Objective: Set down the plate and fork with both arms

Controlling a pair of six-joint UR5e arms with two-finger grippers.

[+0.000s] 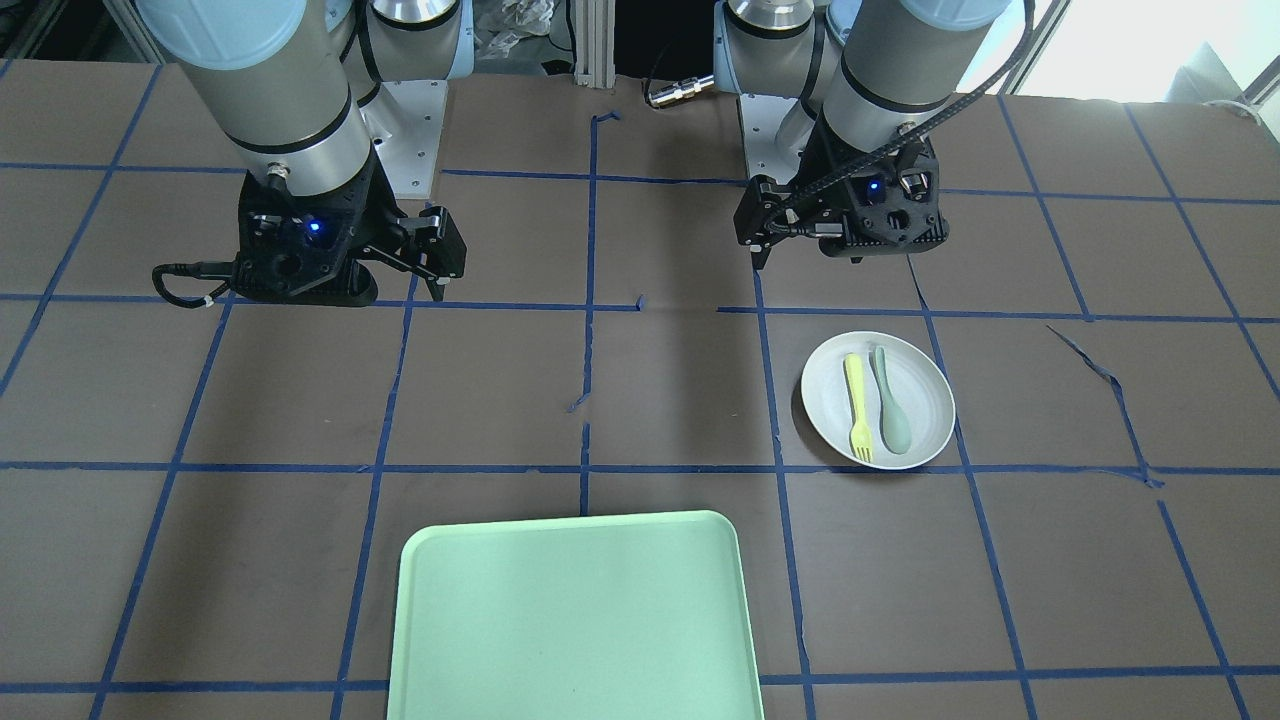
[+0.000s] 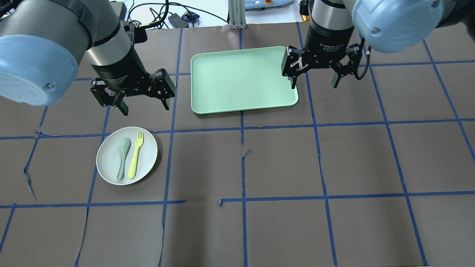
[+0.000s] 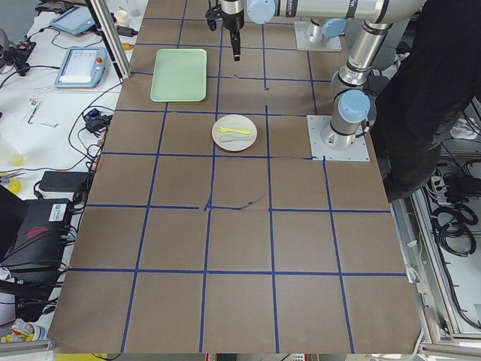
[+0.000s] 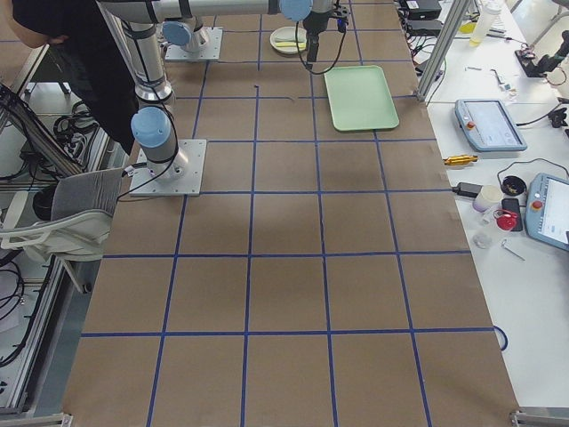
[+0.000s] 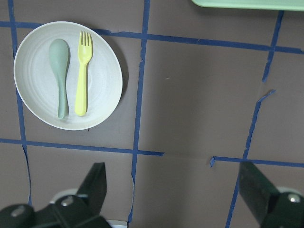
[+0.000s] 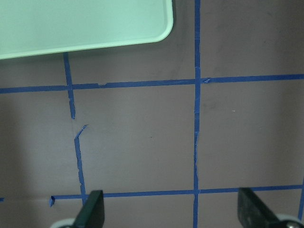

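A white plate (image 2: 108, 160) sat on the brown surface (image 2: 282, 167), on the robot's left. A yellow fork (image 2: 135, 155) and a grey-green spoon (image 2: 123, 157) lay side by side on it. The left fingers (image 2: 166, 101) hovered near the plate, spread wide and empty. The right fingers (image 2: 336, 79), also wide open and empty, hung above the surface, apart from a green tray (image 2: 241, 79).
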